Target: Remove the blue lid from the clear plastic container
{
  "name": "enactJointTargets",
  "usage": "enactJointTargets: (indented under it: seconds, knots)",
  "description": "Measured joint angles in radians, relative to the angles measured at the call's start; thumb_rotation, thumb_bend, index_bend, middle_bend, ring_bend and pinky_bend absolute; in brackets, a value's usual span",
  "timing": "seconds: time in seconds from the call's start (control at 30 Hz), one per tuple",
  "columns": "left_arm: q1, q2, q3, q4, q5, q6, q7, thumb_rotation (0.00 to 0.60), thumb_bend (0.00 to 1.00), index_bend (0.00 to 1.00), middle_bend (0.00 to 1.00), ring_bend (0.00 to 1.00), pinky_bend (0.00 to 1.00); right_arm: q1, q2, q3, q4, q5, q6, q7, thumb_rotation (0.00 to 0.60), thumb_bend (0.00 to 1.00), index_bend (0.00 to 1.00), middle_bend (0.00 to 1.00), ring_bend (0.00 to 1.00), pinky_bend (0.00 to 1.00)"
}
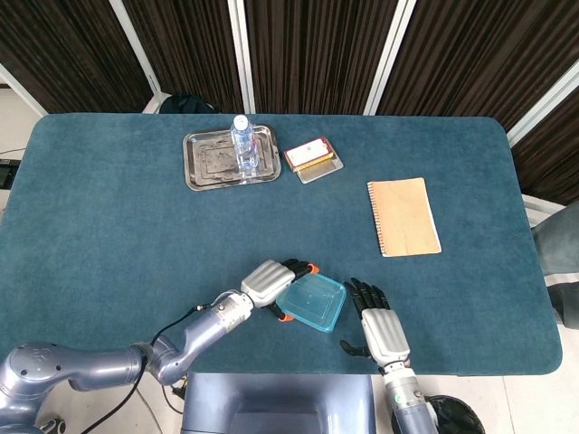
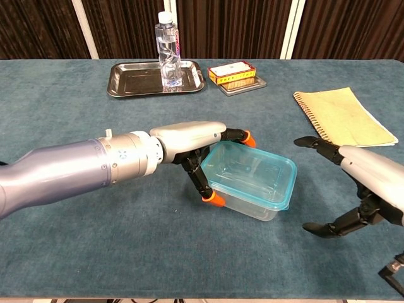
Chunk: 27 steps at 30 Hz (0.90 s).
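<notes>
The clear plastic container [image 2: 252, 201] with its blue lid [image 2: 250, 172] sits near the table's front edge, also seen as the blue lid [image 1: 312, 303] from above. My left hand [image 2: 189, 142] holds the container's left end, orange fingertips [image 2: 216, 200] against its near corner and far corner. In the head view the left hand [image 1: 267, 283] lies just left of the lid. My right hand [image 2: 360, 186] is open, fingers spread, a short gap to the right of the container. From above the right hand [image 1: 375, 323] is close beside the lid's right edge, not touching.
A steel tray [image 1: 208, 167] with a water bottle [image 1: 242, 145] stands at the back. A red and yellow box [image 1: 312, 155] lies beside the tray. A tan spiral notebook [image 1: 403, 217] lies to the right. The table's front edge [image 1: 298, 371] is a short way in front of the container.
</notes>
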Motion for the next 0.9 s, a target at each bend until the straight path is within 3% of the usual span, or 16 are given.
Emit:
enactJointTargets:
  seconds: [0.9]
  knots:
    - [-0.002, 0.015, 0.001, -0.035, -0.049, 0.004, 0.040, 0.600, 0.19, 0.41, 0.43, 0.36, 0.45, 0.003, -0.106, 0.013, 0.004, 0.044, 0.037, 0.005, 0.600, 0.28, 0.00, 0.00, 0.00, 0.00]
